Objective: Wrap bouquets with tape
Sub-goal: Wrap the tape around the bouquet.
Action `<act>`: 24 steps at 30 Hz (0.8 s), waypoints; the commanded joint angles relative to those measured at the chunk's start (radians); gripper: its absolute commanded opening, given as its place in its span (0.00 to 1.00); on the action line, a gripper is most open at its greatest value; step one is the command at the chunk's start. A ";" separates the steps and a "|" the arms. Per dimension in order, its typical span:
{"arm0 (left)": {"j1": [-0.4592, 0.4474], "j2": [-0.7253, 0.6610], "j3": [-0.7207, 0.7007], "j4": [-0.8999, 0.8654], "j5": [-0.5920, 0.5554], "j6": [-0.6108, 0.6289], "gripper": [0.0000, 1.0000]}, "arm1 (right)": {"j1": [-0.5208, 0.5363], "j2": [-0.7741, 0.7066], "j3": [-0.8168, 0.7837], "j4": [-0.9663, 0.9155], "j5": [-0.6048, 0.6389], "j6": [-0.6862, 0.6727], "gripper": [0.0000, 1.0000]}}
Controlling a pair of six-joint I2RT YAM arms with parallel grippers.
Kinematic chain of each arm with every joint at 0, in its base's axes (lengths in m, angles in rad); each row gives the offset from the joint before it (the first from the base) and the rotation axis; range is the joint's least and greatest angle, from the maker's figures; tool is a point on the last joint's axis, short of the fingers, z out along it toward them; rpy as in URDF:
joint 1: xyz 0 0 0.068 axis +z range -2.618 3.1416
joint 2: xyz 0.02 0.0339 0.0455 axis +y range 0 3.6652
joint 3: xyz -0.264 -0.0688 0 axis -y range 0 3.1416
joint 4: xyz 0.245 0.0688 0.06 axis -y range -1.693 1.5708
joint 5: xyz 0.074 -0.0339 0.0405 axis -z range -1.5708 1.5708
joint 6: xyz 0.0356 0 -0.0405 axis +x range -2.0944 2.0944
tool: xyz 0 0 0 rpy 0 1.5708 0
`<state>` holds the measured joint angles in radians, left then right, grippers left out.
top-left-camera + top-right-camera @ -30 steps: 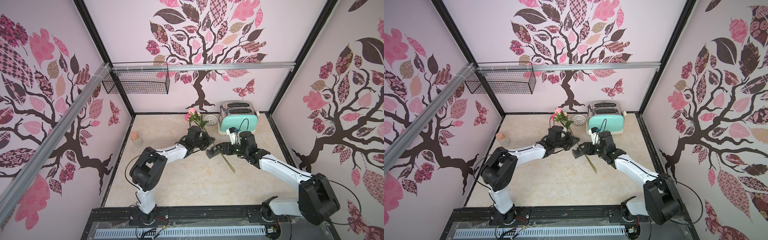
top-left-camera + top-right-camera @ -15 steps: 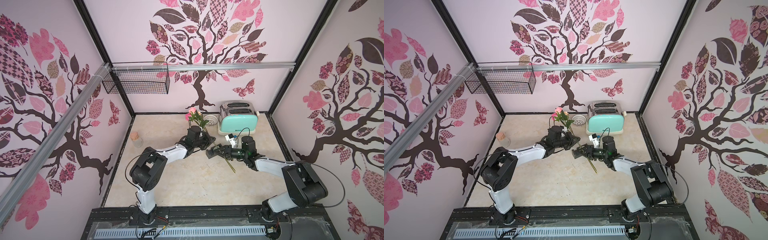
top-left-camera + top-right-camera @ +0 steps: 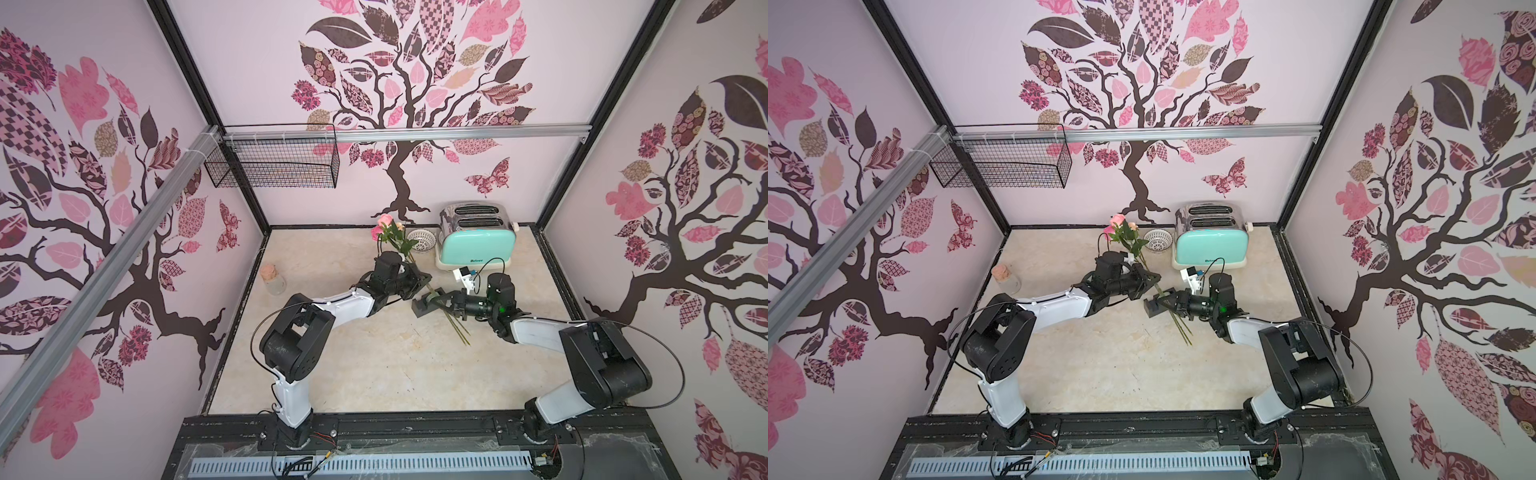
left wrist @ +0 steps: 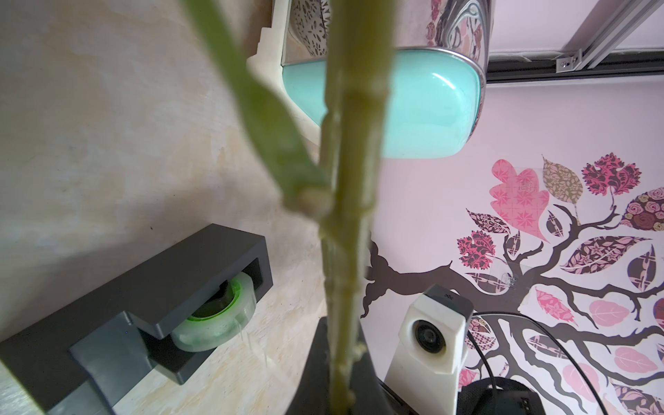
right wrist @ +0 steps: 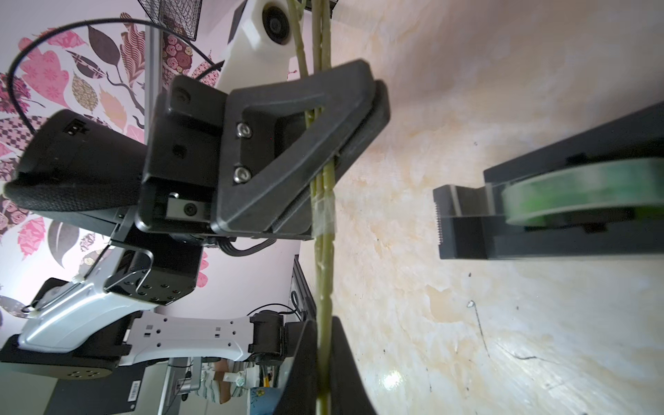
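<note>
**Both my grippers clamped on the rose stems, tape close by**

In both top views, just above the middle of the frame, a bouquet (image 3: 392, 235) of pink and peach roses with dark green leaves slants on long thin green stems from the back wall toward the frame's centre. My left gripper (image 3: 422, 283) is closed on the stems below the leaves, and my right gripper (image 3: 448, 305) is closed on them lower down. The black wedge-shaped tape dispenser (image 3: 424, 306) stands on the beige marbled table (image 3: 374, 365) between the two, just beside the stems. A mint-green toaster (image 3: 478, 249) sits right of the blooms.

In the left wrist view the blurred stems (image 4: 345, 215) pass close to the lens. The dispenser's roll of clear tape (image 4: 215, 323), on a green core, lies beside them.

In the right wrist view my left gripper's jaws press together on the stems. A band of clear tape (image 5: 323, 217) wraps them right beside those jaws. The stems run on between my right gripper's fingers (image 5: 305, 359), and the dispenser stands apart.
</note>
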<state>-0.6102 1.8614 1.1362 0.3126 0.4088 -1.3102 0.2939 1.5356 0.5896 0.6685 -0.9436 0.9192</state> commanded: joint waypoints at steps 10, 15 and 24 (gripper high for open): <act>0.012 -0.014 -0.010 -0.064 -0.028 -0.020 0.45 | 0.210 -0.133 0.252 -0.749 0.630 -0.728 0.00; 0.013 -0.017 0.033 -0.182 -0.025 -0.003 0.41 | 0.343 -0.139 0.264 -0.792 1.020 -0.809 0.00; 0.012 -0.013 0.057 -0.250 -0.032 0.003 0.27 | 0.488 -0.160 0.250 -0.733 1.382 -0.915 0.00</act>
<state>-0.6010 1.8614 1.1484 0.0975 0.3794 -1.3247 0.7471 1.4227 0.8146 -0.0883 0.2398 0.0731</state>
